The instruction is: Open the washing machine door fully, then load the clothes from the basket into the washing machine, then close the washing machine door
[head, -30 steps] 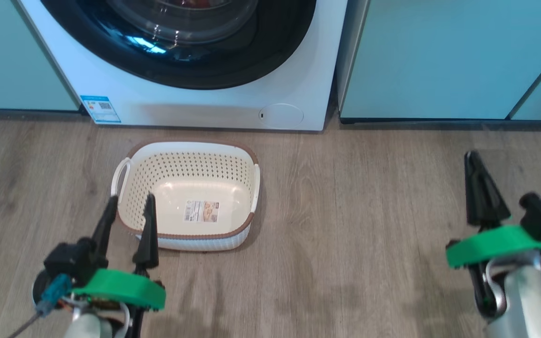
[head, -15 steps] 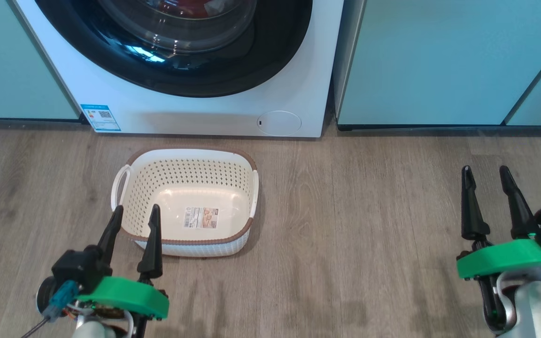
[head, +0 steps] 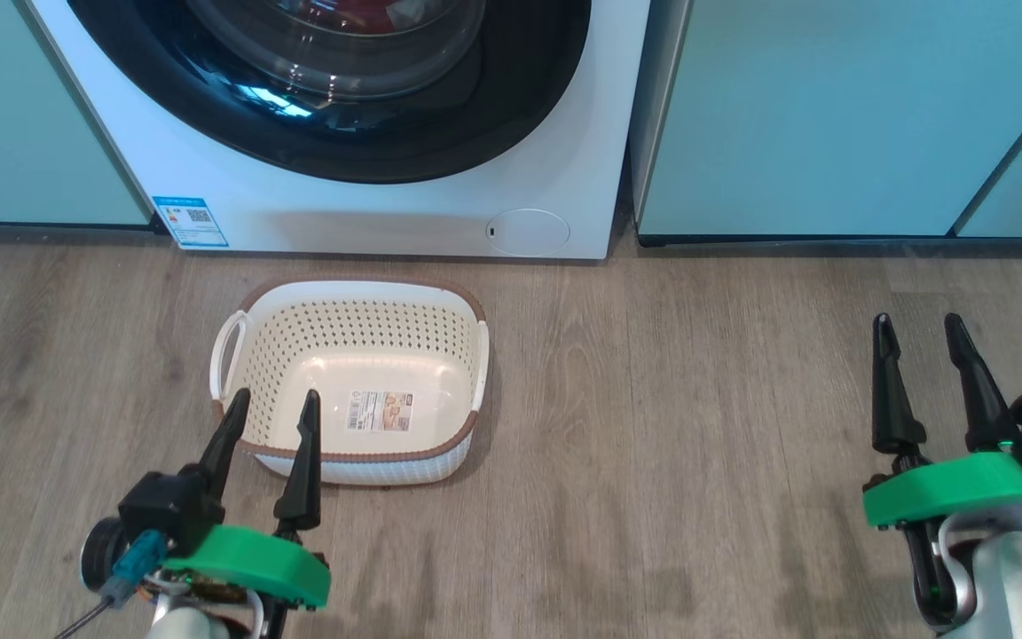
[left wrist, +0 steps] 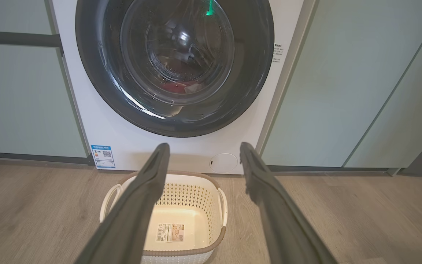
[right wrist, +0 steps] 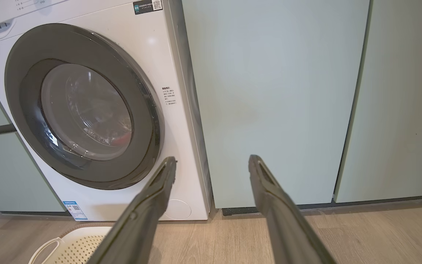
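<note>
Wood floor (head: 653, 399). L gripper (head: 275, 396) & R gripper (head: 916, 320) low, both spread wide, empty. Basket (head: 360, 333) ahead, empty. Washer (head: 369, 213) beyond, door (left wrist: 176, 55) looks shut; clothes (left wrist: 180, 87) prob. inside drum, red behind glass. Task seems done; next: just retract, no grip needed.

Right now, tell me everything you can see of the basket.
The basket is a small rounded-rectangular tub of cream-white perforated plastic with a brown rim, a white loop handle at each short end and a sticker label on its bottom. It stands upright and empty on the wood floor, just in front of the washing machine, apart from it. In the head view the open left gripper overlaps its near left corner; contact cannot be told.
</note>
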